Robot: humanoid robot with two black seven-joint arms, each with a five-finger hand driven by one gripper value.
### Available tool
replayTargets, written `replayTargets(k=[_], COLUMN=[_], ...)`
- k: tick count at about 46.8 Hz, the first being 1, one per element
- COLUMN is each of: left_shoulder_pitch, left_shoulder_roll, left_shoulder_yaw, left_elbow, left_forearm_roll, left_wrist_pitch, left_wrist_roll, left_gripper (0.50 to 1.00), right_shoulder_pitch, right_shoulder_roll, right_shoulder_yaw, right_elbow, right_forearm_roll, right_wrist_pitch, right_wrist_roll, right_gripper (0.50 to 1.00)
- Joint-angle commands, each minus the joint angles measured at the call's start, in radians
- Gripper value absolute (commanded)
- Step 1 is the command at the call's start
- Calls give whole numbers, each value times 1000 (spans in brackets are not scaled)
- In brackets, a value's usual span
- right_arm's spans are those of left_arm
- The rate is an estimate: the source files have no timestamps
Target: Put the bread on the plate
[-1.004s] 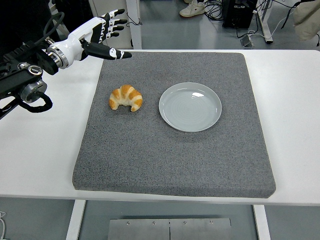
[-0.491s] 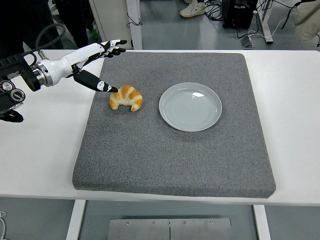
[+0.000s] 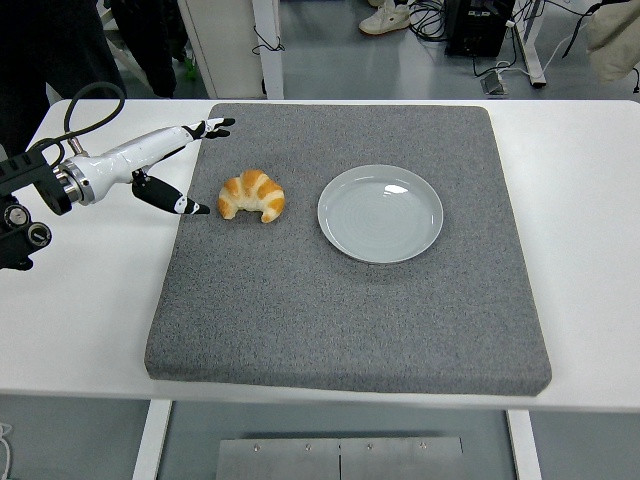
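A golden croissant lies on the grey mat, left of centre. Just to its right sits an empty pale grey plate. My left hand comes in from the left edge, low over the mat's left border, with white fingers stretched out flat and the thumb pointing toward the croissant. The hand is open and holds nothing; a small gap separates the thumb tip from the bread. My right arm is out of view.
The mat covers most of the white table. A person's dark legs stand beyond the table at top left, and a shoe and cables lie on the floor at the top.
My left hand has dropped and pulled back to the left, from above the mat's far left corner to low beside the croissant. Croissant and plate have not moved.
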Motion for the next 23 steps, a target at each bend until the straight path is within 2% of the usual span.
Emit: replayTargets(k=[1,5,10,14,23], left_shoulder_pitch=[3,18,23,27,36], left_shoulder_roll=[-58,-107,-172,-207,-238], left_shoulder_yaw=[0,-1,-6,-5,2], left_elbow=[74,157,240,271,289], left_forearm_roll=[-1,-7,-12,-12,-27], left_wrist_pitch=[19,27,27,27,35], left_wrist_roll=[-19,-63,-91,-99,-99], left_gripper=[958,958,958,958,958], right_shoulder_pitch=[1,1,1,1,1], right_shoulder_roll=[0,0,0,0,0], right_shoulder_yaw=[0,0,0,0,0], right_elbow=[0,0,0,0,0], right_forearm_roll=[0,-1,-1,0,-1], right_wrist_pitch=[0,0,0,0,0], right_wrist_roll=[0,0,0,0,0], right_gripper=[1000,1000,1000,1000,1000])
